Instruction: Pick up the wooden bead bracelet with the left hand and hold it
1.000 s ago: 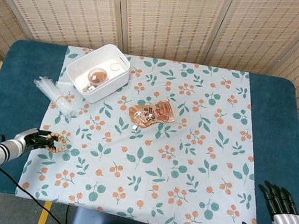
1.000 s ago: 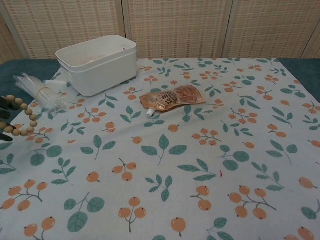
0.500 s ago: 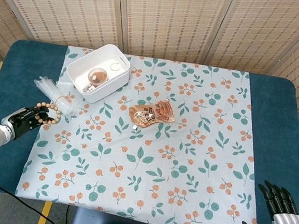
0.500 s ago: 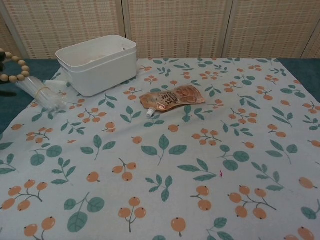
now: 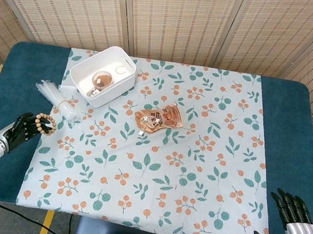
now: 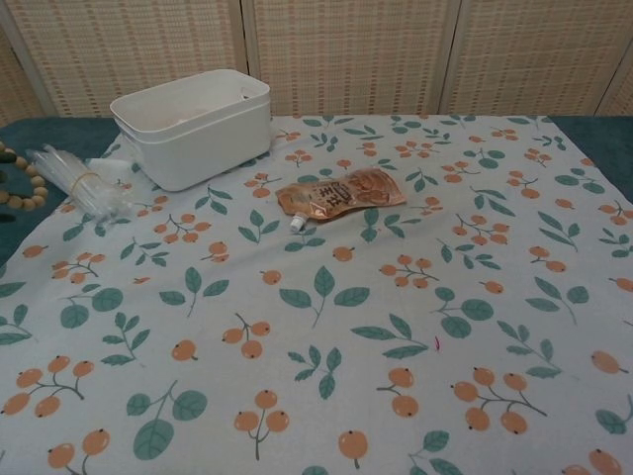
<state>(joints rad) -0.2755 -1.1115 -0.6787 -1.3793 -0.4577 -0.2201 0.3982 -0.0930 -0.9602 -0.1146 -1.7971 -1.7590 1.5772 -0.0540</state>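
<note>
The table carries a dark teal cover, overlaid by a pale cloth printed with green leaves and orange berries. Woven reed screen panels stand behind the table across the top of the frame.

At the left edge of the head view, the left hand sits over the teal cover just outside the cloth border, its fingers partly open, with the wooden bead bracelet looped around them. The bracelet loop projects from the fingers toward the cloth. At the lower right corner, the right hand reaches over the table's teal corner, fingers extended and apart, holding nothing.

A white bin stands at upper left of the cloth; a bundle of clear plastic sticks lies just below and left of it. A copper-coloured spout pouch lies near the cloth centre.

The head view alone shows both hands and a round brown object in the bin. The chest view shows only part of the bracelet at its left edge, the bin's side wall, and neither hand clearly.
</note>
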